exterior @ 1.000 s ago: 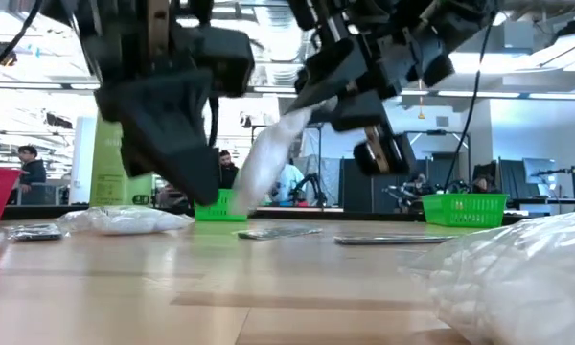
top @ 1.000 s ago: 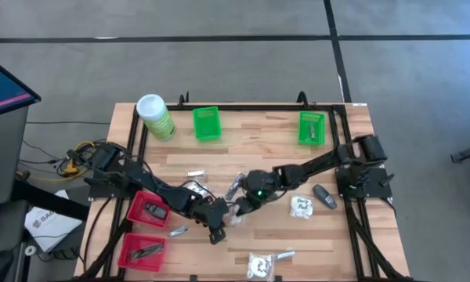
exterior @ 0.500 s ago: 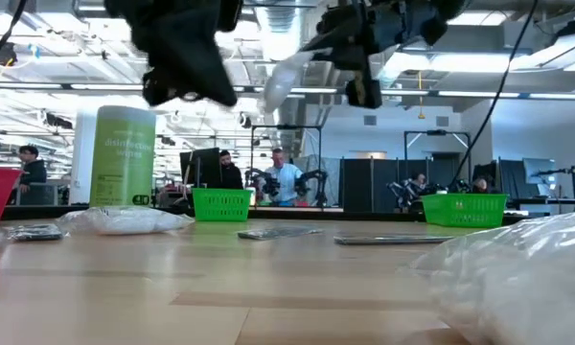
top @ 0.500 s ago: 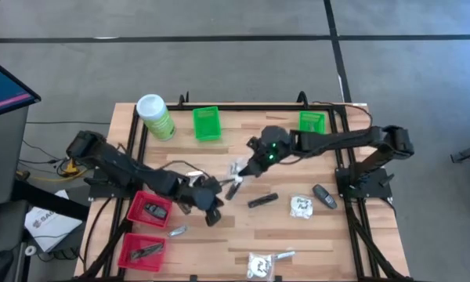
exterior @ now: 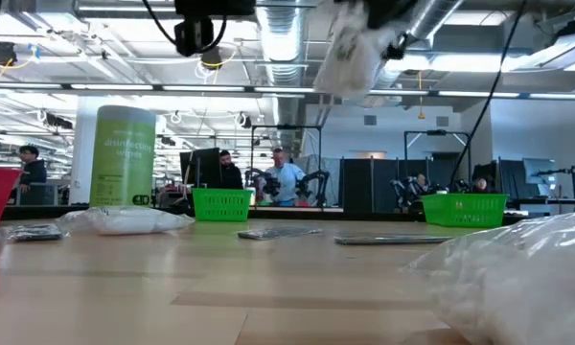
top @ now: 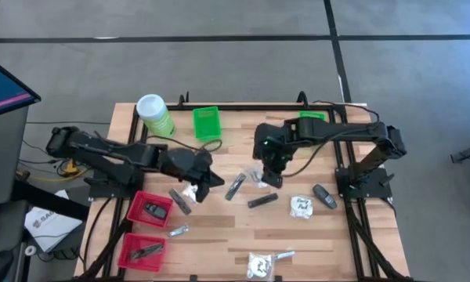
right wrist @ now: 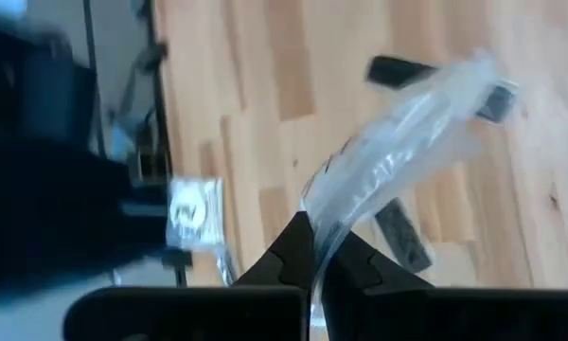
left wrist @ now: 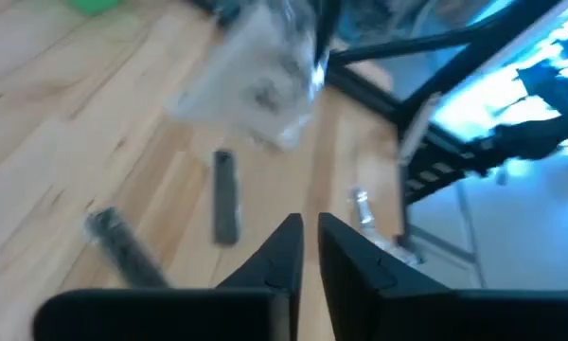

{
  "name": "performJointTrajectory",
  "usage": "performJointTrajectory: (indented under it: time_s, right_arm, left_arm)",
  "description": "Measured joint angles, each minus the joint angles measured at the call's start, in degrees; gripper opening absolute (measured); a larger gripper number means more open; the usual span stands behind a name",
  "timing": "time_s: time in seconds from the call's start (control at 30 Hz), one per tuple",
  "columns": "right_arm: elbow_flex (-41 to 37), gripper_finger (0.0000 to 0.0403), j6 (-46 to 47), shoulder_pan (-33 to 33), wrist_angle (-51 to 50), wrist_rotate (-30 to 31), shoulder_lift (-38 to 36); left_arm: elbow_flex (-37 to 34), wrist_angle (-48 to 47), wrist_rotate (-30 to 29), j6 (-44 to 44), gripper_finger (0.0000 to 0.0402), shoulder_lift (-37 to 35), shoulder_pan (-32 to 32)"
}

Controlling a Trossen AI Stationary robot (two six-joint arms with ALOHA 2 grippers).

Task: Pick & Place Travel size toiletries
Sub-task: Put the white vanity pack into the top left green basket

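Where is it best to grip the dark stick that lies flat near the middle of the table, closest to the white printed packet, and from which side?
Grip the dark stick at its middle, with the fingers across its narrow width, probably coming straight down from above. It lies flat and slanted on the table, so turn the wrist to match. Both long sides look free.

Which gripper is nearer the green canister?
Left. The left gripper sits a short way from the canister; the right gripper, holding a packet, is farther across the table.
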Motion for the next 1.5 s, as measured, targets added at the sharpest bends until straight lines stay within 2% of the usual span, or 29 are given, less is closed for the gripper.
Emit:
performJointTrajectory:
  time_s: [0.2,0.43,0.6,1.03,1.23,1.5]
  right_arm:
    - [15.8,0.0000,-5.6,6.2,-11.5,1.3,9.2]
    - [33.5,0.0000,-10.1,10.5,-22.6,4.5,19.6]
    - [43.5,0.0000,-12.1,11.1,-25.4,4.2,25.2]
    - [42.1,0.0000,-13.8,10.2,-27.1,1.8,26.2]
    - [42.1,0.0000,-14.2,10.0,-27.2,-0.9,26.2]
    - [42.1,0.0000,-14.3,10.0,-27.0,-1.1,26.2]
  left_arm:
    - [0.0,6.9,9.9,3.1,0.0099,0.3,3.6]
    - [0.0,8.9,12.5,5.9,0.0197,0.6,3.9]
    - [0.0,14.4,14.9,5.7,0.0233,1.5,3.0]
    - [-0.1,18.2,19.9,2.5,0.0215,10.2,1.4]
    - [0.0,23.3,19.9,2.9,0.0214,10.6,1.9]
    - [3.0,23.2,20.8,6.1,0.0214,11.6,2.1]
